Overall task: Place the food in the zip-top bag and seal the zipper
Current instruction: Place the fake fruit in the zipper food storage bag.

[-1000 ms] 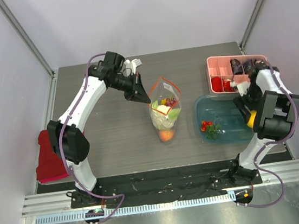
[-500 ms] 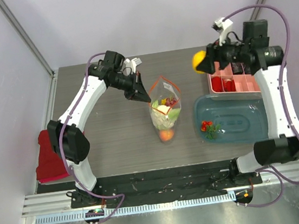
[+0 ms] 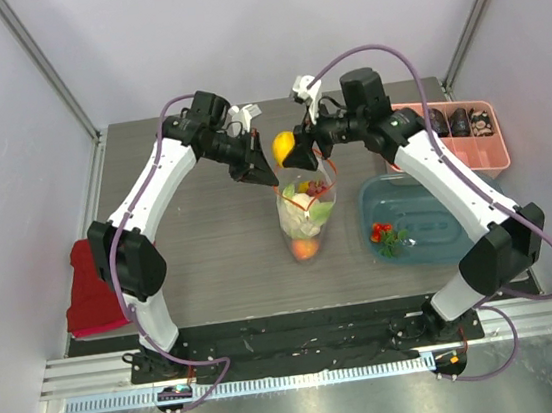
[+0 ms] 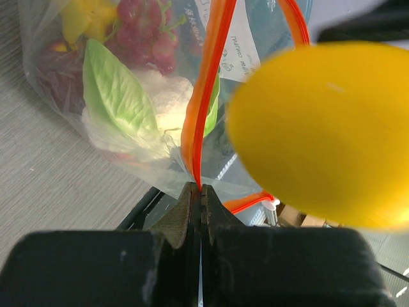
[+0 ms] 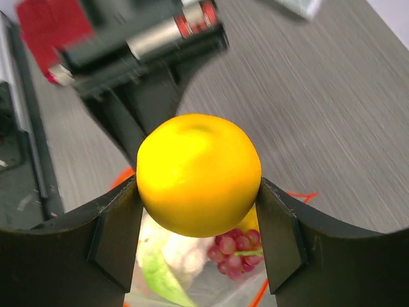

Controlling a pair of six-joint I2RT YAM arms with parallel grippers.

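The right fingers (image 5: 115,236) are clamped on either side of the yellow lemon (image 3: 285,146). They hold it in the air over the far-left edge of the zip-top bag (image 3: 306,218) mouth.

The bag sits mid-worktop (image 3: 211,255). Its long axis runs from the mouth at the far end to the orange (image 3: 306,249) at the near end.

The left fingers (image 4: 188,211) are pinched shut on the orange-red zipper (image 4: 203,102) at the mouth's left rim, propping it open.

I'd say the lemon needs to come a touch nearer and rightward, then down.

Strawberries (image 3: 385,235) wait in the blue tub (image 3: 431,238), which is closer to the right arm.
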